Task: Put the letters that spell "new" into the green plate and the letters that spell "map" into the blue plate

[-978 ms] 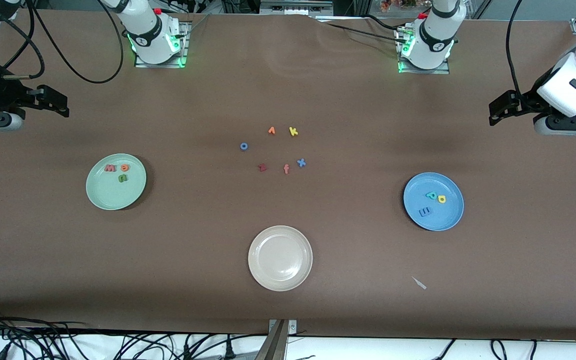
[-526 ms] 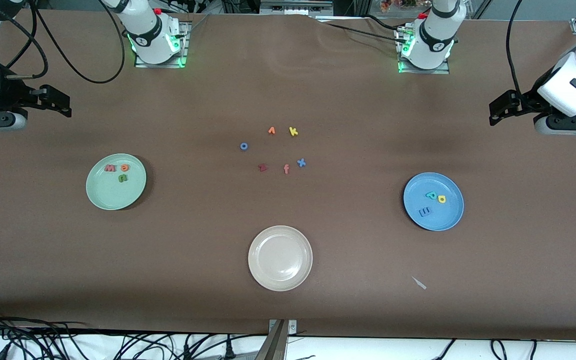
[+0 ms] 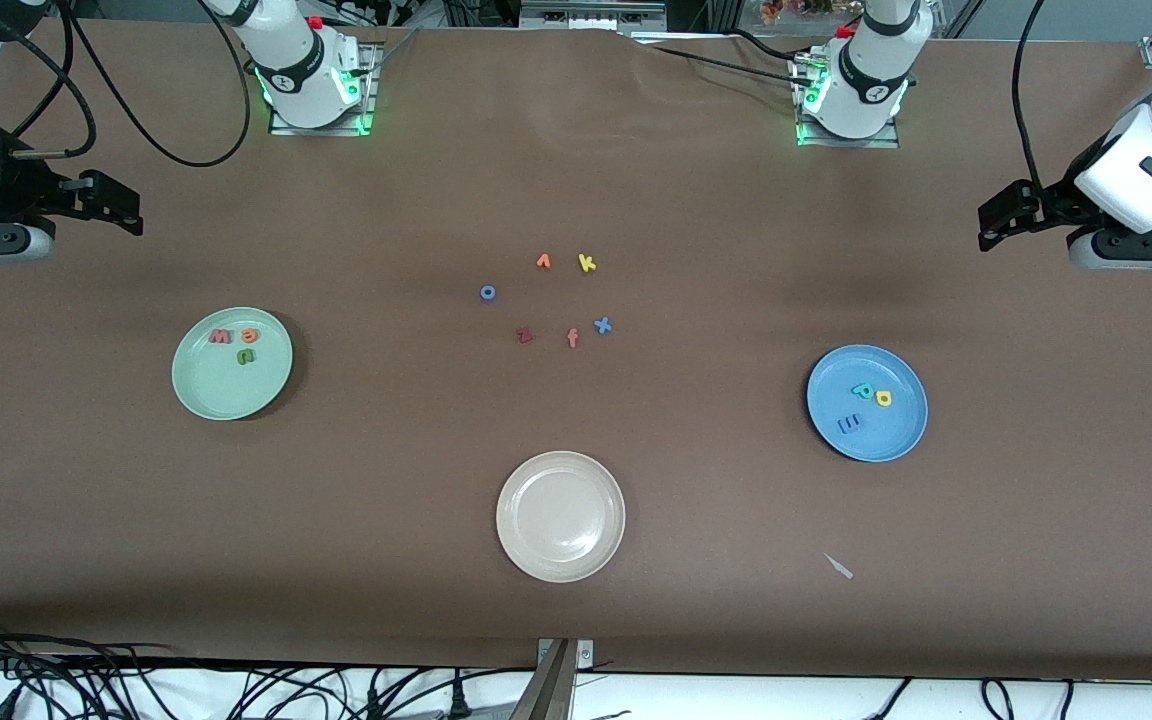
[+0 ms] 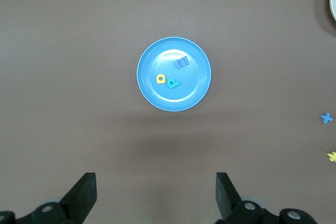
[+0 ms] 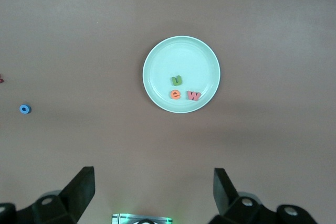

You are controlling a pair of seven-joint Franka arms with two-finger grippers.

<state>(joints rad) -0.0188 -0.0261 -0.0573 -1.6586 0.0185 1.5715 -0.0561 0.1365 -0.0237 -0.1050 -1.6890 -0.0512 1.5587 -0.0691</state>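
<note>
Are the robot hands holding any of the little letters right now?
No. The left gripper and the right gripper are both open and hold nothing. The letters lie in the green plate, in the blue plate, or on the table.

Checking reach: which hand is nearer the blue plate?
Left. The left hand hangs open above the table by the blue plate; the right hand, also open, is at the green plate's end.

white arms, black claws, green-lit bases.
</note>
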